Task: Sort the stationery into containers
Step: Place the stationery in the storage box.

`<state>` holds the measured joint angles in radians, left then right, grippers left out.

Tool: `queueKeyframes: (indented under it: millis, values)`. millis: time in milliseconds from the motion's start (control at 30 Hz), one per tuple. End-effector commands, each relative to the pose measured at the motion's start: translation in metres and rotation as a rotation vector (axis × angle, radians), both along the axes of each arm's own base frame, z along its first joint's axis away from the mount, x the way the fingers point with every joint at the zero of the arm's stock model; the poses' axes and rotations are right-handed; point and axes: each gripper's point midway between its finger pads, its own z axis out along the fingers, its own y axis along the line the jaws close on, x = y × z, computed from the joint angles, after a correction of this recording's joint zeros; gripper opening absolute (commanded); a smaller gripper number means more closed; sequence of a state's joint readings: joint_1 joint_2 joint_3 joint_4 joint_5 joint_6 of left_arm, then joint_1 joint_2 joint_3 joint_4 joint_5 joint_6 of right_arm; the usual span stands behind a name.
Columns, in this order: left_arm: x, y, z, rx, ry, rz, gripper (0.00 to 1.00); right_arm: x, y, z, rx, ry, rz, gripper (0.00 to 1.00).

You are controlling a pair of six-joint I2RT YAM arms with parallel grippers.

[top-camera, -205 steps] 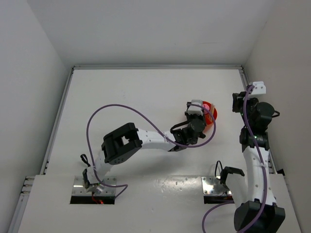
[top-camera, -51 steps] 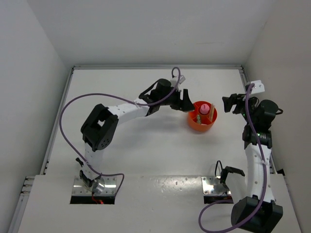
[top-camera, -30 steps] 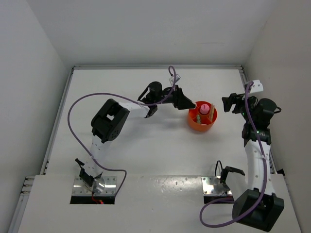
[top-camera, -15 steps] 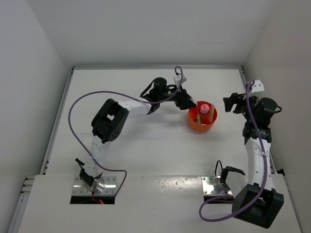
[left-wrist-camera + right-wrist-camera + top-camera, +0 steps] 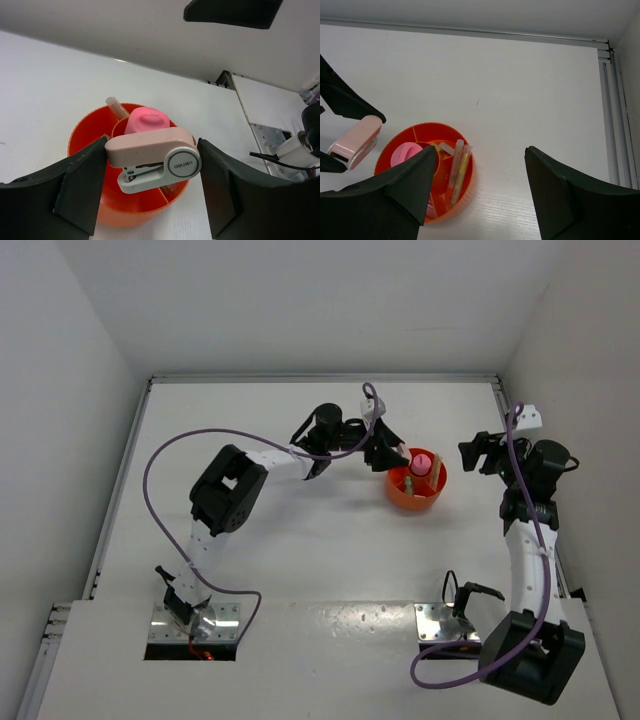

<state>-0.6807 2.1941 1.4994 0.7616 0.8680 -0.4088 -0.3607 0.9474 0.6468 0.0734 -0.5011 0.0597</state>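
Nearest to us, the orange cup (image 5: pixel 415 498) sits on the surface, right of middle and well in from the right edge. It is already crowded: a pink-capped piece (image 5: pixel 405 152) fills the centre, and a yellow stick (image 5: pixel 461 171) lies in a wedge beside a paler one.

Just past the cup's far-left rim hangs the left pincer (image 5: pixel 152 162). It is spread wide and clamped end to end on a pink stapler (image 5: pixel 150 147). And that stapler looks big for those wedges! If it is let go where it hangs now, I'd say it lands outside the rim. If it goes over the dividers, it may bridge them, perch on the pink cap and tip back out.

A low approach could catch the cup's wall. A light plastic cup like that would likely skid or spill.

Further right, near the right edge, the right pincer (image 5: pixel 481 150) hovers with its jaws wide and nothing in them. Should both arms close in together, they could clash over the cup.
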Motion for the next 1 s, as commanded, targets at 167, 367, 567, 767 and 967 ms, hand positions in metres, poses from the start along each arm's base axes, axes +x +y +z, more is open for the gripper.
queueKeyframes:
  millis: [167, 367, 567, 767, 967]
  values:
    - [-0.015, -0.008, 0.025, -0.110, -0.103, -0.099, 0.30, 0.002, -0.001, 0.002, -0.013, -0.017, 0.012, 0.72]
    - [-0.012, -0.006, 0.028, -0.165, -0.078, -0.094, 0.30, 0.002, -0.004, 0.002, -0.013, -0.017, 0.003, 0.72]
    - [-0.005, -0.002, 0.019, -0.191, -0.038, -0.066, 0.32, 0.002, -0.007, 0.002, -0.013, -0.016, -0.006, 0.72]
    - [0.004, 0.005, 0.015, -0.220, -0.018, -0.049, 0.33, 0.001, -0.010, 0.002, -0.013, -0.016, -0.016, 0.72]
    - [0.010, 0.006, 0.006, -0.206, -0.001, -0.038, 0.33, 0.002, -0.009, -0.001, -0.008, -0.009, -0.007, 0.72]
